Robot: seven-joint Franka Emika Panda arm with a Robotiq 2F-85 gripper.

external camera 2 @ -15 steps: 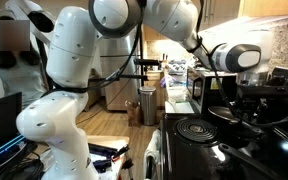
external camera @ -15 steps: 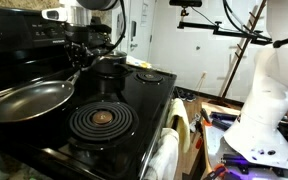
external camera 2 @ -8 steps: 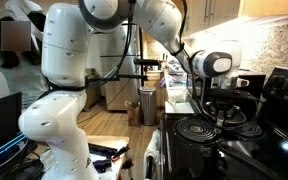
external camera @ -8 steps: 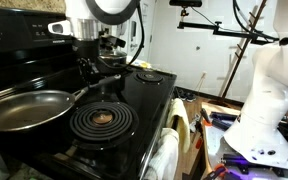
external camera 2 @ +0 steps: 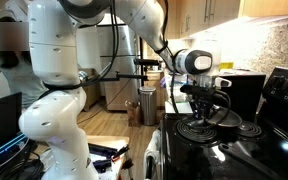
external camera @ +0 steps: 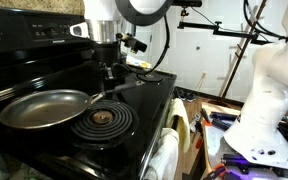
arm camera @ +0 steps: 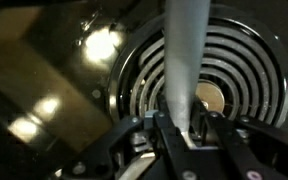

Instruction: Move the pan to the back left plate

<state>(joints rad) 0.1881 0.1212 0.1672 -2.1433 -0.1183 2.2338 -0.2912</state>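
The pan (external camera: 42,108) is wide, shallow and dark grey inside. It sits low over the left side of the black stove top (external camera: 149,100), its rim beside the front coil burner (external camera: 102,121). Its slim silvery handle (external camera: 92,96) points at my gripper (external camera: 106,88), which is shut on it. In the wrist view the handle (arm camera: 184,55) runs up from between the jaws (arm camera: 184,125), over a coil burner (arm camera: 254,70). In an exterior view my gripper (external camera 2: 206,106) hangs over the stove; the pan is hard to make out there.
A second coil burner (external camera: 152,76) lies at the back right of the stove. The control panel (external camera: 34,35) rises behind. A pale towel (external camera: 169,150) hangs at the stove front. The robot's white base (external camera: 264,110) stands beside the stove. A bin (external camera 2: 148,105) stands on the floor.
My gripper has carried the pan by its handle towards the front coil burner, to the right in an exterior view. The arm now stands in front of the back burner area.
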